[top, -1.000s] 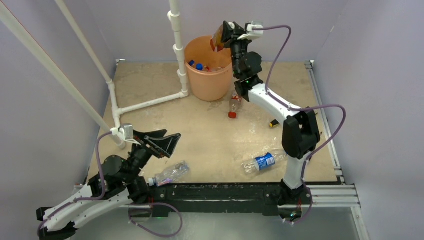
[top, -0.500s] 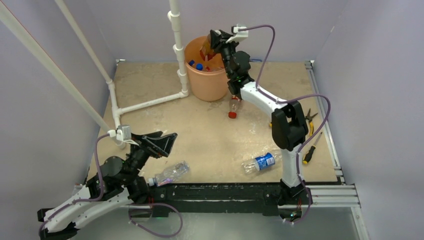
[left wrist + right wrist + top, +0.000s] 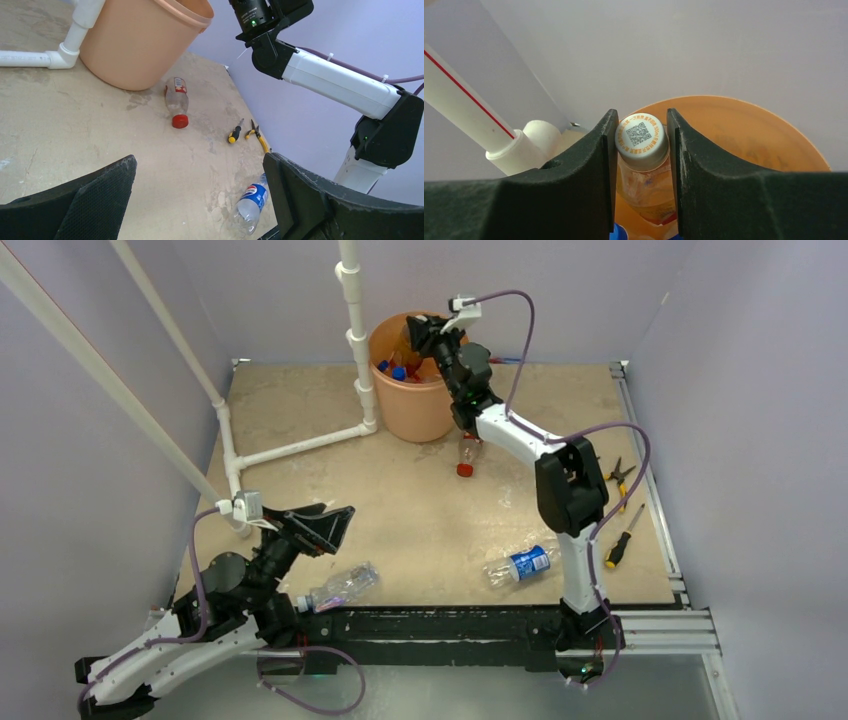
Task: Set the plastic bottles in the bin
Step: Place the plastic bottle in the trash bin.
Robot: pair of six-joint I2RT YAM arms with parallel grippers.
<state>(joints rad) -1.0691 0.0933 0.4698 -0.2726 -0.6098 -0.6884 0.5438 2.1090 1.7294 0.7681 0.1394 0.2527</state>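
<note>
Your right gripper (image 3: 641, 150) is clenched on a white-capped bottle (image 3: 642, 134), its fingers pressing either side of the cap and neck; it holds the bottle upright over the mouth of the orange bin (image 3: 749, 112), beside the white pipe frame (image 3: 355, 330); blue-capped bottles (image 3: 392, 370) lie inside the bin; your left gripper (image 3: 200, 200) hangs released, jaws wide, above the table (image 3: 420, 510); on the table you have a red-capped bottle (image 3: 467, 453) just in front of the bin, a Pepsi bottle (image 3: 520, 565) near the right arm's base, and a clear bottle (image 3: 340, 587) beside the left arm.
</note>
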